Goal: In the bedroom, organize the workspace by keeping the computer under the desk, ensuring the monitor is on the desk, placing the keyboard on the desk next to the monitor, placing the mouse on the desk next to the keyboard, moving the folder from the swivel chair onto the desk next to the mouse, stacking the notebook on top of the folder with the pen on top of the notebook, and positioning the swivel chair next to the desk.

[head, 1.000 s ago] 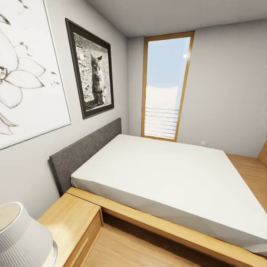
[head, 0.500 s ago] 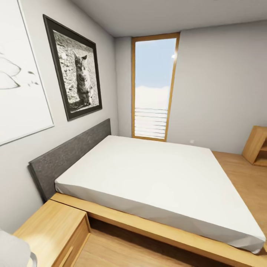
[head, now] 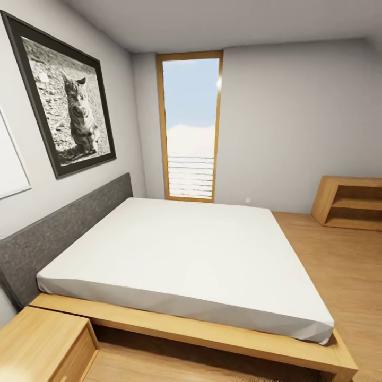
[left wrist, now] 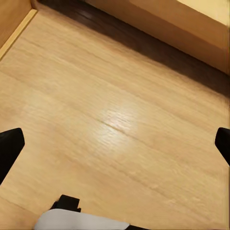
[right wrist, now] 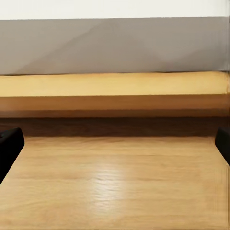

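**No desk things in sight yet**

Both grippers are spread wide and hold nothing. Under the left gripper point(left wrist: 115, 143) and right gripper point(right wrist: 115, 143) is bare wood floor point(left wrist: 110, 120); the bed point(head: 185, 254) is just ahead of the right one. The head has turned right: the flower picture is almost gone and a wooden shelf point(head: 350, 201) has come in. The robot is looking around the bedroom for the desk.

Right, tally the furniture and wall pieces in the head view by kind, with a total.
Bed: 1
Bedside cabinet: 1
Open wooden shelf unit: 1
Framed cat picture: 1
White wall panel, cut off at the frame edge: 1
Tall window: 1
Total: 6
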{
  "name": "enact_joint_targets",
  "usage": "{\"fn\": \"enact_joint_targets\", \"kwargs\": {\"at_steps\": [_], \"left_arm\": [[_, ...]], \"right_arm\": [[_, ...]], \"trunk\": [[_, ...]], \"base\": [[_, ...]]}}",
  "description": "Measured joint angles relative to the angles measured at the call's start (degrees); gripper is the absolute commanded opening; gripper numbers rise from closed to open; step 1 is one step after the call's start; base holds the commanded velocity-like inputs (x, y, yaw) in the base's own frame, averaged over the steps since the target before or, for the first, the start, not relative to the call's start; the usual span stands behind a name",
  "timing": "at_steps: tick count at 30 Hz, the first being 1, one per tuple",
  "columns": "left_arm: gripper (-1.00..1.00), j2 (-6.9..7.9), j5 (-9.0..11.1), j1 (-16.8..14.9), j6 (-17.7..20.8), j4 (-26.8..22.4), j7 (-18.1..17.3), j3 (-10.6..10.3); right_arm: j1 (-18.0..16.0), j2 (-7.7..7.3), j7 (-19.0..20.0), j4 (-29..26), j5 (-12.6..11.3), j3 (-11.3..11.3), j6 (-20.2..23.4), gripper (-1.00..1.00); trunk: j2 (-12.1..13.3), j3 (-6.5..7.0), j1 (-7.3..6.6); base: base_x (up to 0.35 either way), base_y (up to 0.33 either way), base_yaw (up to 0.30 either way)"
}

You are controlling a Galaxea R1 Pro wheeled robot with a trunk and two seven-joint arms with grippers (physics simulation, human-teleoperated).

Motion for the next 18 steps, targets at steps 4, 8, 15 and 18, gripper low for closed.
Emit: {"fn": "enact_joint_targets", "kwargs": {"at_steps": [4,8,15,18], "left_arm": [[1.0,0.02,0.0,0.0,0.0,0.0,0.0,0.0],[1.0,0.03,0.0,0.0,0.0,0.0,0.0,0.0],[1.0,0.03,0.0,0.0,0.0,0.0,0.0,0.0],[1.0,0.03,0.0,0.0,0.0,0.0,0.0,0.0]], "right_arm": [[0.0,0.0,0.0,0.0,0.0,0.0,0.0,1.0],[0.0,-0.05,0.0,0.0,0.0,0.0,0.0,1.0],[0.0,-0.08,0.0,0.0,0.0,0.0,0.0,1.0],[0.0,-0.09,0.0,0.0,0.0,0.0,0.0,1.0]], "trunk": [[0.0,0.12,0.0],[0.0,0.24,0.0],[0.0,0.45,0.0],[0.0,0.55,0.0]], "base": [[0.002,-0.018,-0.257],[0.001,-0.006,-0.257],[0.0,-0.001,-0.257],[0.0,0.0,-0.257]]}}
